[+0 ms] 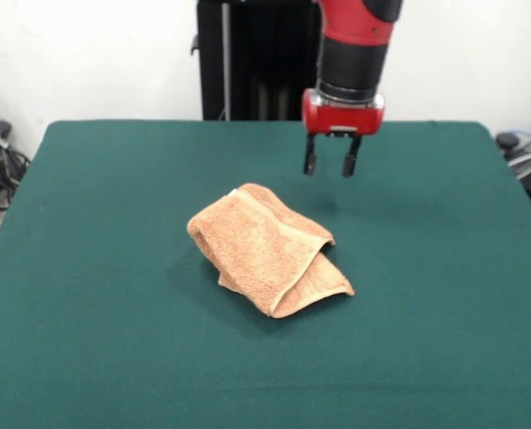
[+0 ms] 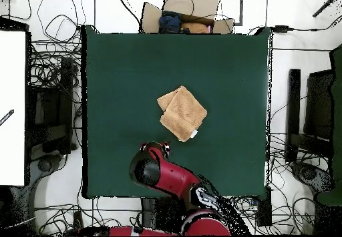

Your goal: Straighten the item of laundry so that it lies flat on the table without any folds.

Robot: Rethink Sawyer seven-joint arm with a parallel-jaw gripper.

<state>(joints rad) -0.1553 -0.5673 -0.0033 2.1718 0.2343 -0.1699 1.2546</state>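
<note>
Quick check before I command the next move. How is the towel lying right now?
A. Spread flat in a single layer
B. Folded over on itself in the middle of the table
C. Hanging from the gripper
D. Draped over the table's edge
B: the towel lies doubled in overlapping layers on the table, well inside its edges, while the gripper hangs open and empty above and beyond it, touching nothing.

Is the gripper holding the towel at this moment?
No: in the front view the open gripper hangs in the air above the table, apart from the folded towel, with nothing between its fingers.
</note>
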